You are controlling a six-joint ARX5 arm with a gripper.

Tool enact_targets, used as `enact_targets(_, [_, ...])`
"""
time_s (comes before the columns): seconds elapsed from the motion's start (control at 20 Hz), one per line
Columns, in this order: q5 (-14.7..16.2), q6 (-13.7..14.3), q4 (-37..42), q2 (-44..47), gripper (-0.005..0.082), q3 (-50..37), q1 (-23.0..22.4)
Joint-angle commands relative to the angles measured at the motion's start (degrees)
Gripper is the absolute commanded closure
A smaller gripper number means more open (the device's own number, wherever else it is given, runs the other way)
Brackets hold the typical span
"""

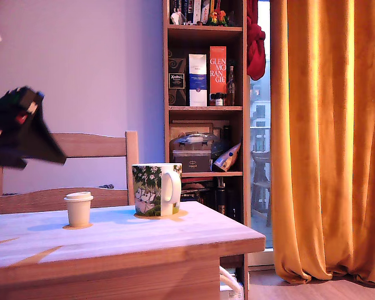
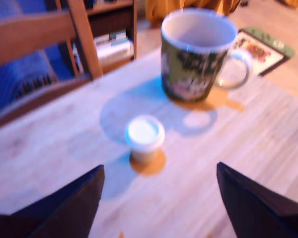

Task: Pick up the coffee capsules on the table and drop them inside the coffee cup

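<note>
On the pale table (image 1: pixel 112 240) in the exterior view, a small cream-coloured capsule (image 1: pixel 79 209) with a wider rimmed top stands upright toward that view's left. The coffee cup (image 1: pixel 156 189) stands well apart from it toward the view's right, near the far edge, handle turned toward the viewer's right. The gripper (image 1: pixel 34 156) hangs in the air at the view's far left, above and apart from the capsule, touching nothing; its dark body is blurred, so its opening is hard to read here. A wooden chair (image 1: pixel 94 150) stands behind the table, a bookshelf (image 1: pixel 205 94) beyond it, and an orange curtain (image 1: pixel 328 137) at the view's right.

From the wrist view, the gripper (image 2: pixel 159 198) is spread wide: its two dark fingers (image 2: pixel 69 203) are far apart and hold nothing. The capsule (image 2: pixel 144 136) sits on the table (image 2: pixel 49 153) beyond the gap between them, untouched. The coffee cup (image 2: pixel 197 54) stands farther off, open top showing an empty white inside.
</note>
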State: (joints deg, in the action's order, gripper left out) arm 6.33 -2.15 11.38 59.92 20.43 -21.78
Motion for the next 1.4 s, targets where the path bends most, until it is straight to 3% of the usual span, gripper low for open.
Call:
enact_targets(0.0, [0.09,4.15,2.84,2.69,0.0113,0.13,-0.24])
enact_targets(0.8, [1.31,5.2,36.28,34.64,0.0113,0.52,-0.07])
enact_targets(1.05, [1.29,5.18,39.78,41.83,0.0113,4.39,0.04])
enact_targets(1.35, [1.31,4.09,38.47,45.62,0.0117,7.1,0.2])
